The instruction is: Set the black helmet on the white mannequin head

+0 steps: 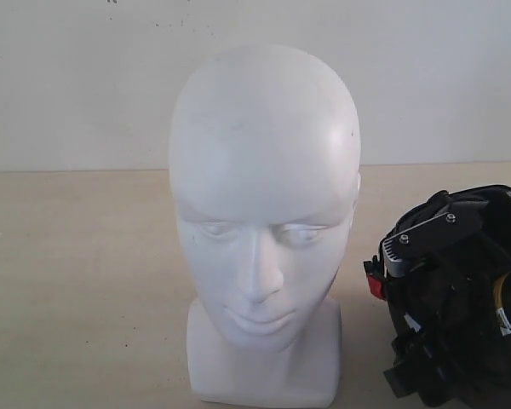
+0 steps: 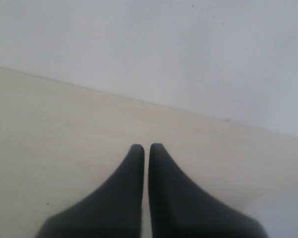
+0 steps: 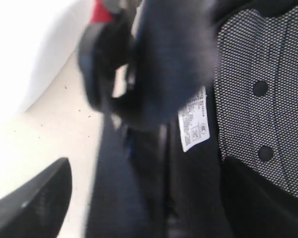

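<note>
The white mannequin head (image 1: 264, 221) stands upright on its blocky neck base at the middle of the table, facing the camera. The black helmet (image 1: 460, 298) lies just to its right, the padded inside and straps showing. In the right wrist view my right gripper (image 3: 146, 163) is open and straddles the helmet's rim (image 3: 139, 188): one finger (image 3: 32, 206) is outside over the table with a gap to the rim, the other (image 3: 260, 198) is inside against the mesh lining (image 3: 258, 64). My left gripper (image 2: 146, 147) is shut with nothing in it, above bare table.
The pale wooden table (image 1: 68, 281) runs back to a white wall (image 1: 68, 77). A red strap buckle (image 1: 375, 285) sticks out of the helmet toward the head. A white label (image 3: 193, 119) hangs on the helmet's strap. The head's white side (image 3: 30, 49) shows close by in the right wrist view.
</note>
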